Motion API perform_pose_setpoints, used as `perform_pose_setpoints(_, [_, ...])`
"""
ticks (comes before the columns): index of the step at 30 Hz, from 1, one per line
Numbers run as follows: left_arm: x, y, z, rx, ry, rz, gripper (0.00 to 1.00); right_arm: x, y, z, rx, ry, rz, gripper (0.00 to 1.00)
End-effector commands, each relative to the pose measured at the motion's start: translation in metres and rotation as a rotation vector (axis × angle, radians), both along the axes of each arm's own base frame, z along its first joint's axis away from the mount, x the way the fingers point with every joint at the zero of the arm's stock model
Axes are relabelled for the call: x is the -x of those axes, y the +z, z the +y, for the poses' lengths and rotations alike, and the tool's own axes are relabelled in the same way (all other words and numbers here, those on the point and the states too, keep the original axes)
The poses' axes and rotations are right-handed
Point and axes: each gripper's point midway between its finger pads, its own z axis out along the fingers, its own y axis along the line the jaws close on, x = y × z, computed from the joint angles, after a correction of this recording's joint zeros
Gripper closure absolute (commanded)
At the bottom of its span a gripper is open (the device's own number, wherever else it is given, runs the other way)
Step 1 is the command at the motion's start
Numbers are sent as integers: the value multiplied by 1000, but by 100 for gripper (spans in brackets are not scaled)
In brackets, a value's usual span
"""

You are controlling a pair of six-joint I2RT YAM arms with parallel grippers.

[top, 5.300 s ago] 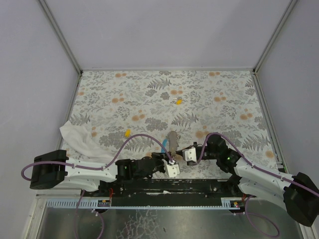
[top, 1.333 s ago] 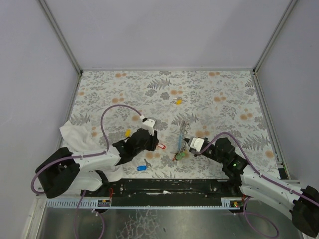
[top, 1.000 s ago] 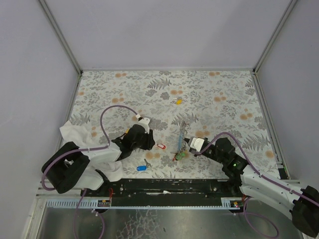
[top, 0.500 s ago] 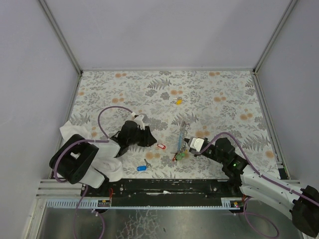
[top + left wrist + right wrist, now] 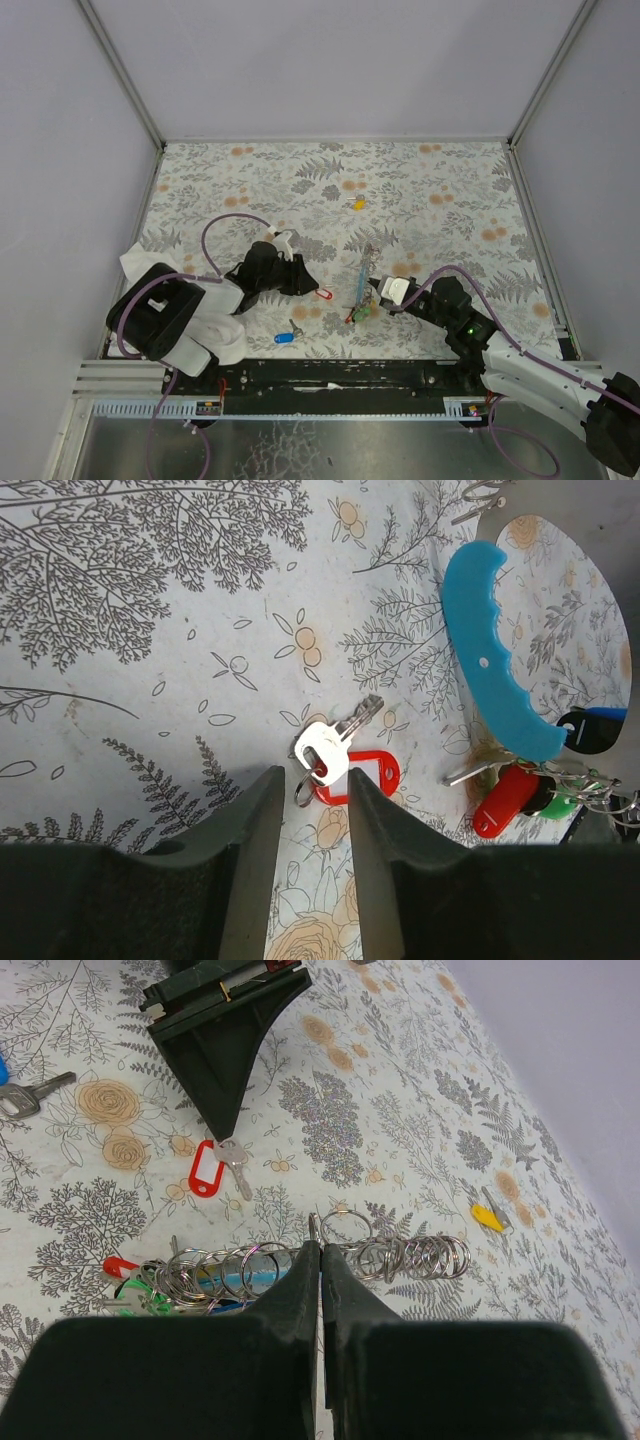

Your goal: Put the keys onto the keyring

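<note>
The keyring [image 5: 362, 272], a coil of metal rings with a light-blue end piece [image 5: 488, 650], is held up over mid-table. It bears a cluster of red, green and blue keys [image 5: 359, 313]. My right gripper [image 5: 378, 290] is shut on one ring of the coil [image 5: 318, 1232]. A loose key with a red tag [image 5: 323, 294] lies left of the coil. My left gripper [image 5: 303, 281] is open and empty, its tips just short of that key [image 5: 340, 762]. A blue key [image 5: 284, 337] lies near the front and a yellow key [image 5: 358, 204] further back.
A white cloth [image 5: 150, 270] lies at the left edge, partly under the left arm. The blue key has a silver blade. Grey walls close the table on the left, back and right.
Since 5.3 s ago the red-tagged key has come to lie on the table. In the last second the left gripper closed in on the red key; the right arm held still.
</note>
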Motion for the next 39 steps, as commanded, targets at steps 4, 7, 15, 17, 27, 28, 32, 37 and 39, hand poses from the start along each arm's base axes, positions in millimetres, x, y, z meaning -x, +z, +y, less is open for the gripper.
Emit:
perform_pose_setpoints(4, [24,-21,7,-26,-29,109,71,-1,28,8,-73,21,-69,100])
perform_pose_setpoints(7, [23,-18,7,-25,-28,102,74,-1,28,8,-73,21,-68,100])
perform_pose_setpoints(15, [22,-16,7,-26,-30,93,82,-1,27,8,-70,23,-65,100])
perform_pose_setpoints(17, [21,-16,6,-24,-29,94,83,-1,27,8,-70,23,-65,100])
perform_pose_setpoints(27, [21,-19,4,-22,-32,106,87,-1,26,9,-67,24,-63,100])
perform_pose_setpoints(28, [20,-20,4,-23,-32,106,88,-1,27,9,-68,24,-64,100])
perform_pose_setpoints(32, [21,-18,5,-24,-33,94,99,-1,26,9,-67,26,-63,100])
perform_pose_setpoints(37, [15,6,5,-13,-51,-6,100,1,28,10,-73,35,-65,100])
perform_pose_setpoints(39, [11,17,6,-22,-65,-71,100,2,29,11,-78,47,-68,100])
